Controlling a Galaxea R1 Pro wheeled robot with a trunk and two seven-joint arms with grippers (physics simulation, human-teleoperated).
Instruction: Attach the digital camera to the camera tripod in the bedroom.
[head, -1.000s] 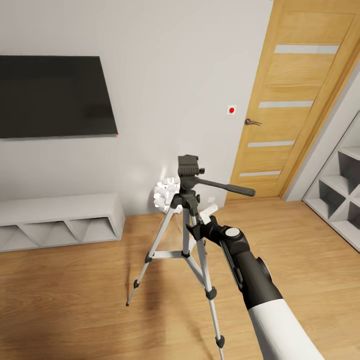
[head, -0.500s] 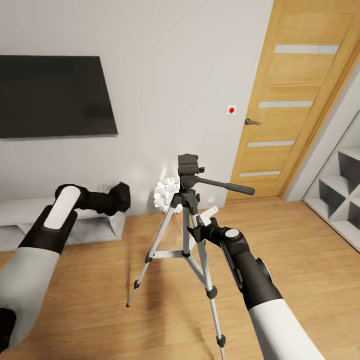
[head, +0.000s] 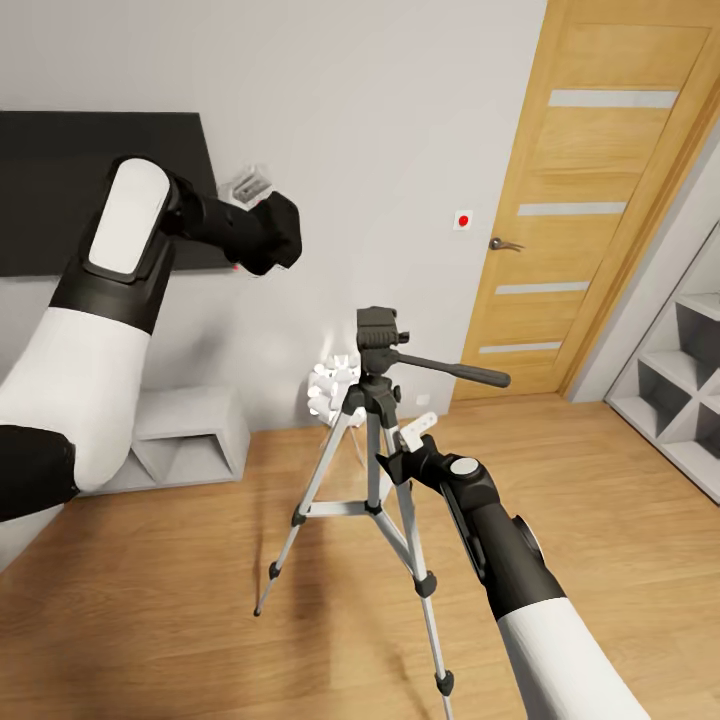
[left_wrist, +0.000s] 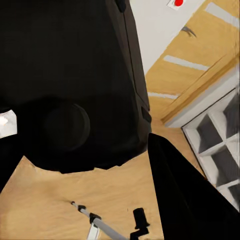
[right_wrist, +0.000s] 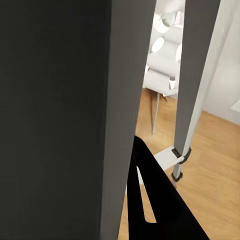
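The camera tripod (head: 375, 405) stands on the wood floor in the middle of the head view, silver legs spread, dark grey head (head: 377, 330) bare, and the black pan handle (head: 455, 372) pointing right. My left gripper (head: 258, 222) is raised high, above and to the left of the tripod head, and is shut on the digital camera (head: 283, 235). In the left wrist view the black camera (left_wrist: 75, 85) sits close, with the tripod head (left_wrist: 141, 220) far below. My right gripper (head: 393, 456) is at the tripod's near leg (right_wrist: 125, 100), closed around it just under the head.
A dark wall TV (head: 40, 180) hangs at the left above a low white shelf unit (head: 190, 440). A wooden door (head: 590, 200) is at the right, with white cube shelving (head: 680, 390) beside it. A white ornament (head: 330, 385) sits behind the tripod.
My left arm has swung up from low on the left, carrying the camera up and rightward to above the tripod head's height. The right arm and tripod have not moved.
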